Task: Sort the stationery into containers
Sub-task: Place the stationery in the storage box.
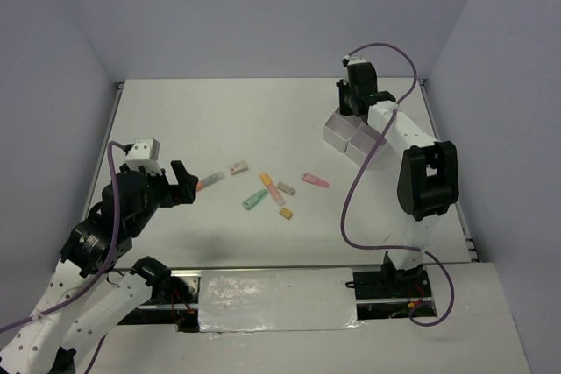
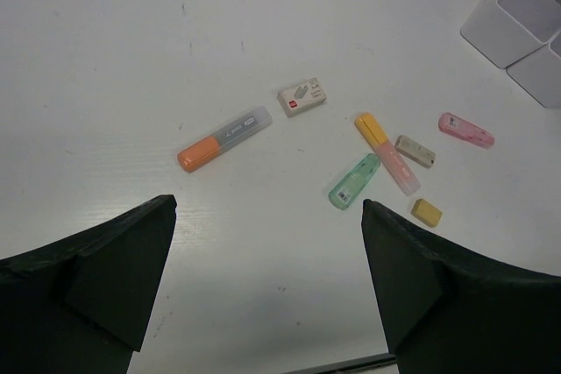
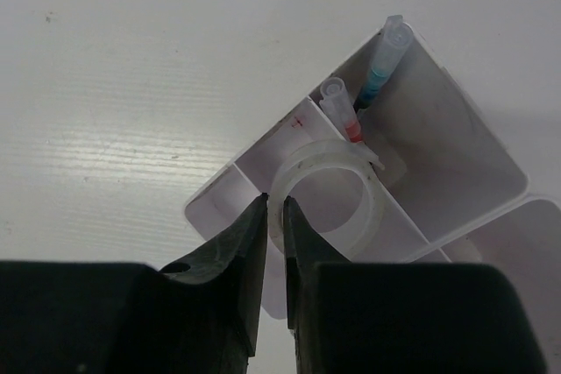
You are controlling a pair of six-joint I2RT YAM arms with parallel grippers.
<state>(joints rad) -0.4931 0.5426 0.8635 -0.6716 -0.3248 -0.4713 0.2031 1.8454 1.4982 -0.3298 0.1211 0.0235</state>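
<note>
While right jaws pinch tape ring point(image 3: 326, 150) over box point(image 3: 465, 146) (pens point(image 3: 379, 76) inside), left jaws gape — orange marker's point(image 2: 223, 139) print unreadable.

1. Left gripper point(image 1: 186, 182): fingers spread, orange marker point(image 1: 210, 181) just past their tips.
2. Right gripper point(image 1: 353, 108): fingers point down over the white divided box point(image 1: 338, 132).
3. Green marker point(image 1: 255, 200) and eraser point(image 1: 237, 166) lie farther beyond the left fingertips.

You have the white four-compartment box point(image 3: 456, 155) at the worktop's far right. A blue pen point(image 3: 381, 72) and a red pen point(image 3: 344, 116) lean in one compartment, and the translucent tape ring point(image 3: 326, 153) stands upright over the divider. Loose mid-worktop lie the orange marker point(image 2: 224, 138), green marker point(image 2: 353, 182), yellow-pink marker point(image 2: 387, 152), pink marker point(image 2: 466, 130), white eraser point(image 2: 302, 97), grey eraser point(image 2: 415, 151) and yellow eraser point(image 2: 427, 212).
</note>
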